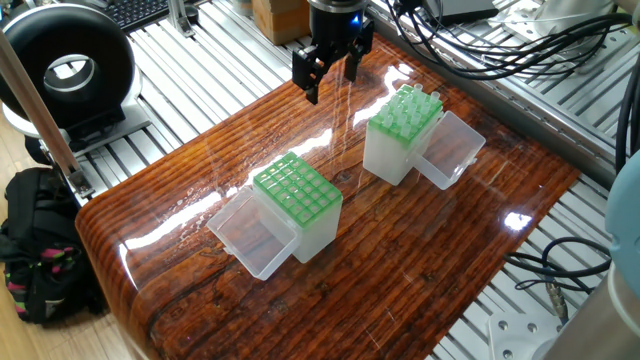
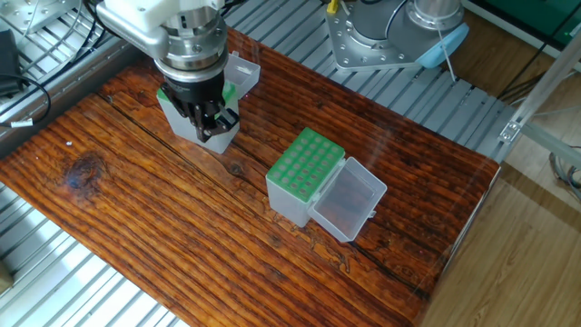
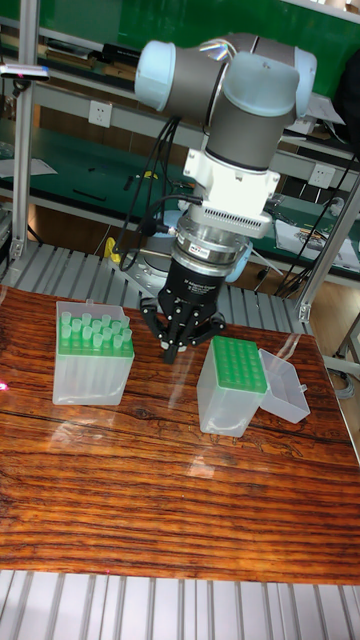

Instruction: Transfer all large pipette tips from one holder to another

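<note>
Arm upright, tool (image 3: 171, 352) pointing down, fingers nearly together

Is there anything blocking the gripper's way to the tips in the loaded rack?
Nothing visible does. The gripper hangs above the table in the gap between the two racks. The large pipette tips stand in the loaded rack, open tops exposed, with only bare wood between rack and gripper.
</note>
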{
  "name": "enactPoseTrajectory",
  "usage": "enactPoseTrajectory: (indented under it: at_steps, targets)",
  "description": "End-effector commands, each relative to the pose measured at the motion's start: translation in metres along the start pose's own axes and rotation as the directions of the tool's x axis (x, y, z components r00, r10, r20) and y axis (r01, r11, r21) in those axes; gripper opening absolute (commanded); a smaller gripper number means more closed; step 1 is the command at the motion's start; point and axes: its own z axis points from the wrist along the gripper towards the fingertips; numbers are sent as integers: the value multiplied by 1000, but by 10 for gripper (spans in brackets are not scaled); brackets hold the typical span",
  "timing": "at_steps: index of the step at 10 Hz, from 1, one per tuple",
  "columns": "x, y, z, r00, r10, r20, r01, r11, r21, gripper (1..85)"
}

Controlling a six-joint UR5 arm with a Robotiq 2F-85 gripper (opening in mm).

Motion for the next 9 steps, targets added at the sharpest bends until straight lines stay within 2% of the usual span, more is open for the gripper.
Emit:
enactPoseTrajectory:
  at_steps: [1, 5, 7, 9]
  targets:
    - [-1, 0, 1, 1000, -4, 4, 4, 1000, -4, 10]
    - [0, -5, 4, 1000, -30, 5, 30, 1000, 6, 10]
    - [1, -9, 9, 998, -68, 11, 68, 998, -16, 10]
    - [14, -17, 5, 997, -75, -30, 74, 997, -8, 10]
